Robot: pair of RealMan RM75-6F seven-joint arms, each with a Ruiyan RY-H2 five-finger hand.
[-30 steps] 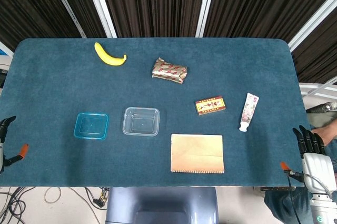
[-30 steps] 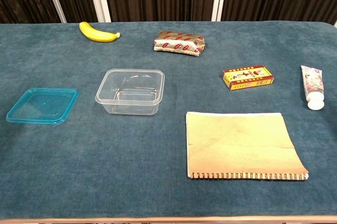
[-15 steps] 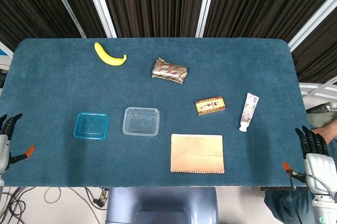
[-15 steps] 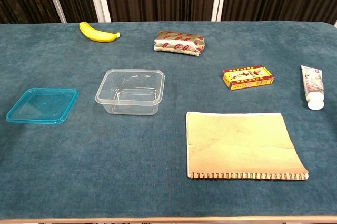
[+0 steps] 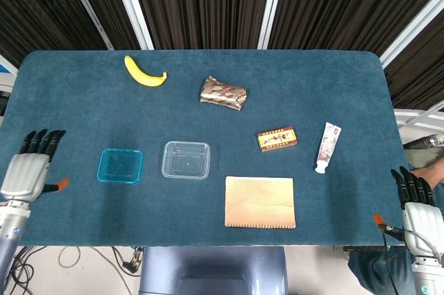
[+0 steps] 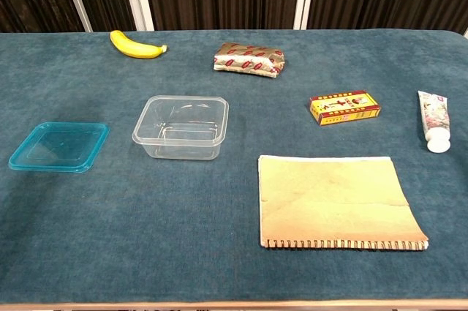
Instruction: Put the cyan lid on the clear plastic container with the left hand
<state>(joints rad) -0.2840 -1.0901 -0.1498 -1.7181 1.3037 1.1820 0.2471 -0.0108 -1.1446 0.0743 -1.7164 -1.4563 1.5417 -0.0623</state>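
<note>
The cyan lid [image 5: 120,166] [image 6: 59,146] lies flat on the blue tablecloth, just left of the clear plastic container [image 5: 186,159] [image 6: 181,126], which stands open and has nothing in it. My left hand [image 5: 29,170] hovers over the table's left edge, well left of the lid, fingers stretched out and apart, holding nothing. My right hand [image 5: 416,205] hangs off the front right corner, fingers extended, holding nothing. Neither hand shows in the chest view.
A banana [image 5: 144,73] and a foil packet [image 5: 223,93] lie at the back. A small red and yellow box [image 5: 277,139], a tube [image 5: 327,146] and a tan spiral notebook [image 5: 260,201] sit right of the container.
My left hand has moved inward from the table's left edge toward the lid. The right hand has barely moved. The objects have not moved.
</note>
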